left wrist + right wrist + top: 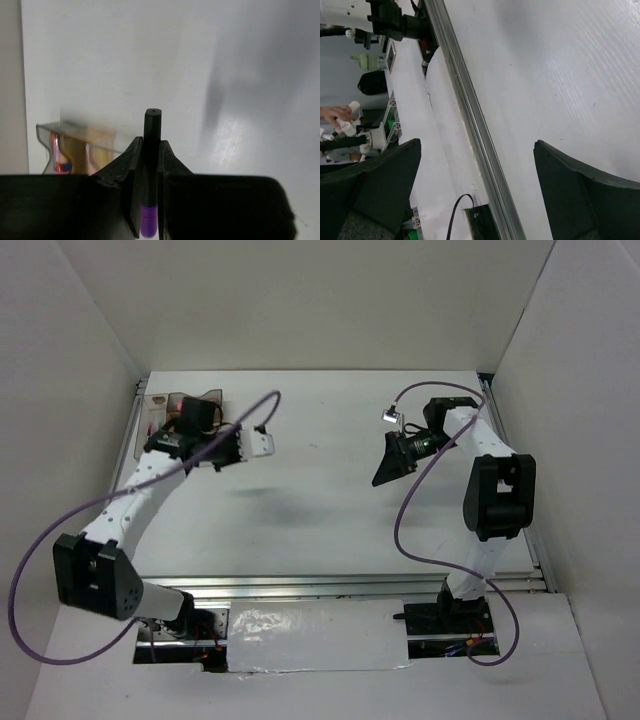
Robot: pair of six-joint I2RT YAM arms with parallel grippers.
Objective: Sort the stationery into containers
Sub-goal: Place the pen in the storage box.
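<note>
Your left fingers (131, 172) are clenched on the purple marker (151, 135), black end poking out — the organiser tray (80, 132) sits beyond, to the left, on the counter (320, 510). Your right fingers (375, 185) gape wide, holding nothing — facing the counter's metal rail (470, 125).

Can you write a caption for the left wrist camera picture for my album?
Left fingers pinch a purple marker, with the clear organiser tray behind on the left.
</note>
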